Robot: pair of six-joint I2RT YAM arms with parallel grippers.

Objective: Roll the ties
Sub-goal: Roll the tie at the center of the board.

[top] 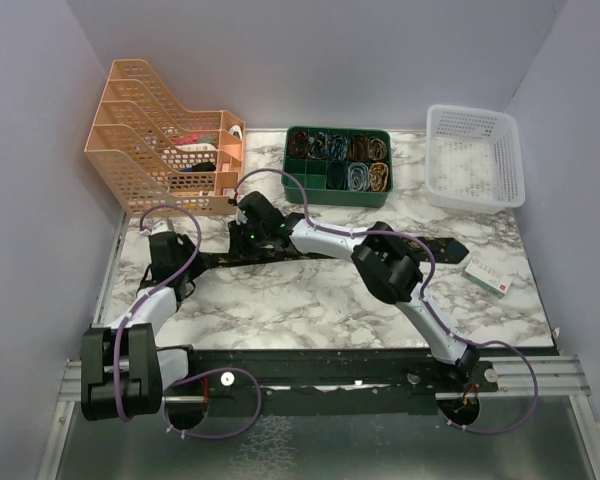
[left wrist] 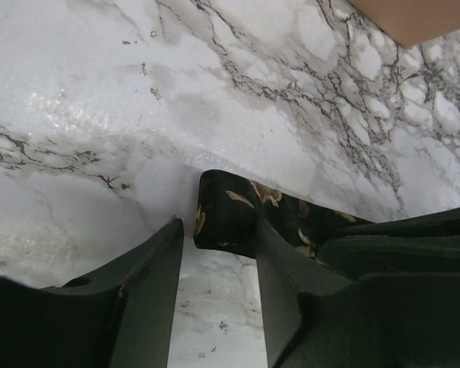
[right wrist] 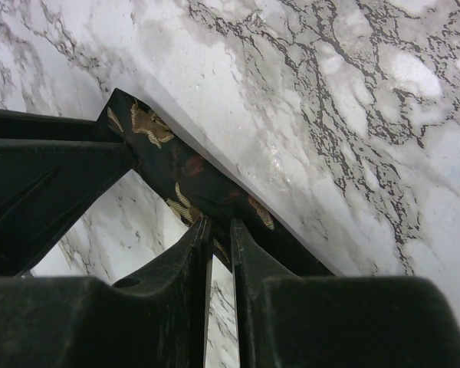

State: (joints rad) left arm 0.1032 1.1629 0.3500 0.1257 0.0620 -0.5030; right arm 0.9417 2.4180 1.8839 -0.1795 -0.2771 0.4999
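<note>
Right claw point(right wrist: 218, 224) is squeezed almost shut. Its two black plastic fingers point(right wrist: 176, 268) pinch the edge of the tie point(right wrist: 180, 172), and only a thin crack shows between them. The tie cloth is black and smooth, with little gold-brown leaf shapes on it. It runs as a flat strip from the upper left of the right wrist view down to the lower right.

Left claw point(left wrist: 218, 230) is partly open, and white table shows in the gap between its fingers. A folded end of the tie sits right at its tips, up against the finger on the right side of the left wrist view.

In the top view the tie lies as a long thin band across the middle of the table point(top: 310, 300). The table is shiny white marble with grey veins.

Near the right edge sits a small flat box point(top: 488, 275) with red and green print, too small to read. At the back, a peach plastic rack point(top: 140, 150) full of holes stands on the left. A green tray point(top: 337, 198) with little square bins is in the middle, and a white holey basket point(top: 475, 155) is on the right. Purple cables point(top: 195, 245) loop along both arms.
</note>
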